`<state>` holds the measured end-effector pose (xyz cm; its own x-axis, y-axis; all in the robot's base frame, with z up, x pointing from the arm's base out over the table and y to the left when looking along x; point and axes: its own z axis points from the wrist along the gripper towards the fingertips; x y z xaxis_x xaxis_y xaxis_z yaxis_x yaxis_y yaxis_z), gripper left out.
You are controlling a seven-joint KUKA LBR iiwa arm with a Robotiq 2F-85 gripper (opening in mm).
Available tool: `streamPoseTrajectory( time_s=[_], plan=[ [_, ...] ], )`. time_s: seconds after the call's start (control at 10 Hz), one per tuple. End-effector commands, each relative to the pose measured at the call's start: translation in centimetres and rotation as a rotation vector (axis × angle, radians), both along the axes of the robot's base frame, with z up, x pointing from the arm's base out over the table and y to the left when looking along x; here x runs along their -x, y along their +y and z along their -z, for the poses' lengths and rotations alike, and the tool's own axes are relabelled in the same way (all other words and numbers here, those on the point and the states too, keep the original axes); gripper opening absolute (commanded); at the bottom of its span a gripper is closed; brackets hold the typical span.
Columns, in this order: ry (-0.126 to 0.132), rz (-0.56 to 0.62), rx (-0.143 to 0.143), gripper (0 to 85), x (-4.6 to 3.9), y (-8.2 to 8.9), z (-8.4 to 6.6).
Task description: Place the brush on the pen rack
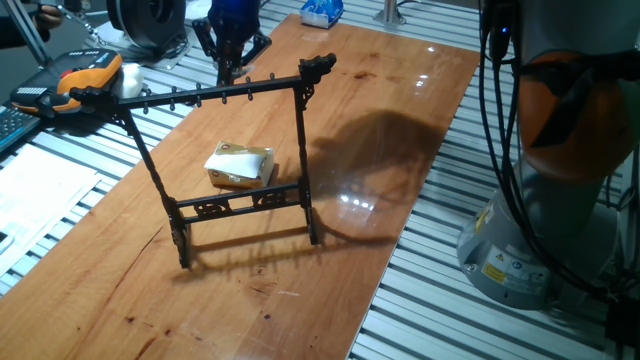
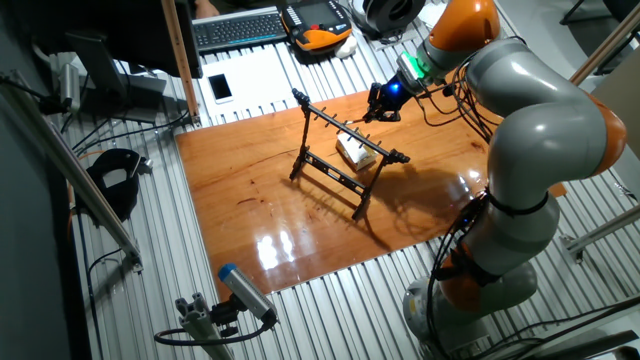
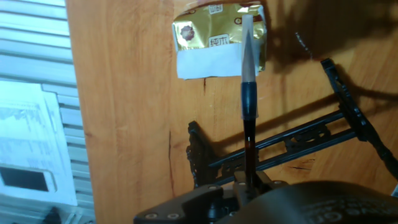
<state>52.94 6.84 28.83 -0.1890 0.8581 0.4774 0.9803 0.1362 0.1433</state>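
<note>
Brush (image 3: 247, 93) in pincer (image 3: 247, 182) above pen rack (image 3: 292, 144)

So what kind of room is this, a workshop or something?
Most likely a robotics lab. A big grey and orange robot arm stands at a wooden board on a slatted metal bench, with a keyboard and loose cables nearby.

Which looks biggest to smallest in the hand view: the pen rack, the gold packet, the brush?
1. Pen rack, spreading widest across the picture.
2. and 3. Gold packet and brush: unsure. The brush is longer but thin, and hangs nearer the camera, held in the pincer.
</note>
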Motion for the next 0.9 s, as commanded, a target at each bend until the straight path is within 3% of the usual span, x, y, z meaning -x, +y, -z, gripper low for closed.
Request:
streamPoseTrajectory(
  time_s=[0.0, 0.2, 0.8],
  plan=[
    [-0.01, 0.003, -0.012, 0.0, 0.02, 0.0, 0.0],
    [-0.033, 0.011, -0.029, 0.0, 0.16, 0.2, 0.2],
    [-0.067, 0.024, -0.011, 0.0, 0.73, 1.1, 0.8]
  ],
)
